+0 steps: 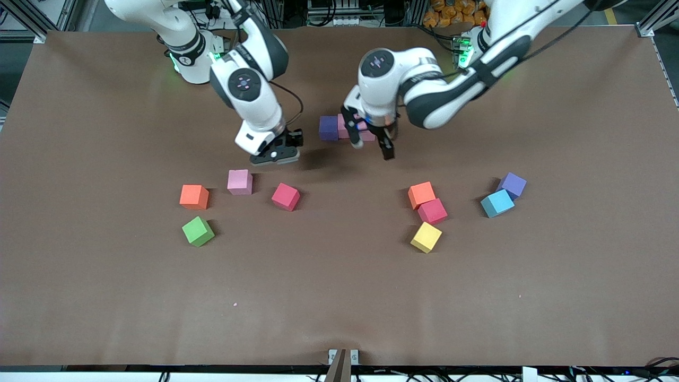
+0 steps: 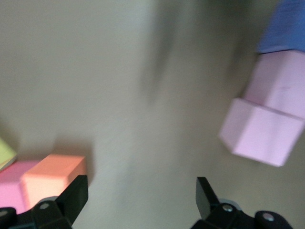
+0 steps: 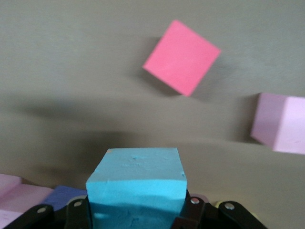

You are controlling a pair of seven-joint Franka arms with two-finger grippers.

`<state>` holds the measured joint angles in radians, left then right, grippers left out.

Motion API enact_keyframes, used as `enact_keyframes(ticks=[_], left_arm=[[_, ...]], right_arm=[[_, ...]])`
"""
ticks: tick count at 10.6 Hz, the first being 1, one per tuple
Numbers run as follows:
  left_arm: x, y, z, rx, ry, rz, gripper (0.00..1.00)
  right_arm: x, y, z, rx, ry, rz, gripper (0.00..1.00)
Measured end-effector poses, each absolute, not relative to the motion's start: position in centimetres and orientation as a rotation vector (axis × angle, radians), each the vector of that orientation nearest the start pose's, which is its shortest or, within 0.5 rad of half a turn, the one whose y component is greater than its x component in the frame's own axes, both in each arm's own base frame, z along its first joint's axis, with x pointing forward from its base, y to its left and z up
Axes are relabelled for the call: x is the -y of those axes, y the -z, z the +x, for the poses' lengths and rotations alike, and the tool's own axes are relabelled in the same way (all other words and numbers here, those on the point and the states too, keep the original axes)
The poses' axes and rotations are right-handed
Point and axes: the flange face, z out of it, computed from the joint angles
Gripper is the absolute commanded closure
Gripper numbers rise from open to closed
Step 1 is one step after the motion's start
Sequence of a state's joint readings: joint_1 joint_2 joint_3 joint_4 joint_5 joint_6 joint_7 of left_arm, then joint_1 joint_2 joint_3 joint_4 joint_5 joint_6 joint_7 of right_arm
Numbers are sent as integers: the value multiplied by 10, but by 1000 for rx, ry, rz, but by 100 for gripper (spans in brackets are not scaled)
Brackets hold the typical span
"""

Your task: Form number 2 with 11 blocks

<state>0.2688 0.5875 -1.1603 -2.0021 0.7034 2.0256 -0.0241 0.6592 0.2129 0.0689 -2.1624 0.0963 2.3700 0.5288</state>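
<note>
The right gripper [image 1: 276,151] is clamping a light blue cube [image 3: 137,188] between closed fingers, hanging over the table just above the loose pink cube [image 1: 240,181] and crimson cube [image 1: 286,196]. The left gripper [image 1: 371,142] is moving with jaws spread and holding nothing, over the started row of the number 2, where a purple cube [image 1: 329,127] is touching two pink cubes [image 2: 271,119]. One of those pink cubes appears to be sitting skewed. In my judgement the held cube should be brought down square to the row, flush with its neighbour, and released only once seated; the left arm should clear out first to avoid a knock.
</note>
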Motion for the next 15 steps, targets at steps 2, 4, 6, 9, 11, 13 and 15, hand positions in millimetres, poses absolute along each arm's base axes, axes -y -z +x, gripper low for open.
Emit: enact_keyframes(ticks=[2, 4, 6, 9, 11, 13, 15], left_arm=[[348, -336, 485, -1529, -168, -2601, 0], [283, -360, 542, -1465, -145, -2657, 0], [221, -365, 574, -1368, -147, -2723, 0], [154, -341, 598, -1220, -196, -2779, 0], [134, -315, 605, -1260, -217, -2763, 0], [138, -289, 598, -1366, -243, -2700, 0], [128, -271, 590, -1447, -233, -2673, 0]], right_arm=[[-421, -290, 411, 129, -80, -3067, 72], [-452, -275, 417, 81, -86, -3062, 72], [-484, -258, 427, 16, -88, -3053, 73], [-533, -240, 439, -128, -126, -3054, 73], [-556, -230, 425, -153, -146, -3062, 73], [-575, -214, 398, -163, -170, -3081, 73], [-584, -203, 387, -176, -181, -3090, 73]])
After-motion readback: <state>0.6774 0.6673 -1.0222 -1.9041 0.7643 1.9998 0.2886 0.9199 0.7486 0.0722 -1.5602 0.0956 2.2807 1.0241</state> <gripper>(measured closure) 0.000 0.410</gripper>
